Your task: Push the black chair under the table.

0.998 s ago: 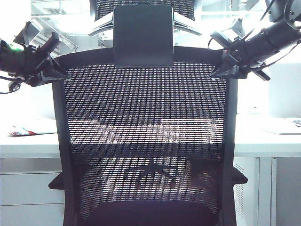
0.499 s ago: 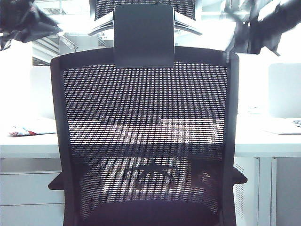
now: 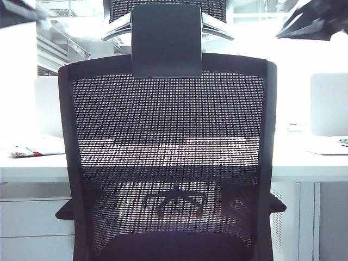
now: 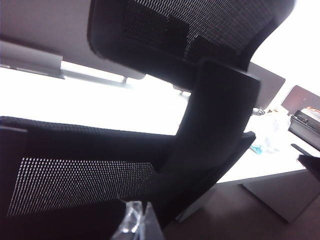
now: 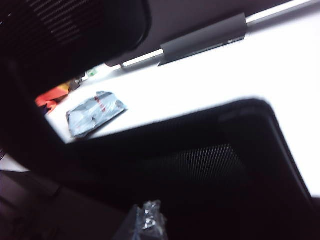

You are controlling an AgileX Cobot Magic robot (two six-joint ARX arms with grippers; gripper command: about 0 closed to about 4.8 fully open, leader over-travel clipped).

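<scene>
White flat table [image 3: 304, 163] behind mesh-backed black chair [image 3: 168, 125]; left gripper [image 4: 136, 226], right gripper [image 5: 145, 222] above.

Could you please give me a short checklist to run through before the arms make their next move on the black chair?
1. Left gripper clear of the chair: ok, raised at the exterior view's upper left corner, apart from the frame.
2. Right gripper clear: ok, raised at the upper right.
3. Gripper states: cannot tell, both are blurred and their fingertips barely show.
4. Large black mesh-backed office chair facing the long white flat-topped table: ok, upright and roughly centred.
5. Seat tucked under the table: cannot tell, the mesh back hides it.
6. Tabletop items, such as the silver packet, out of the path: ok.
</scene>
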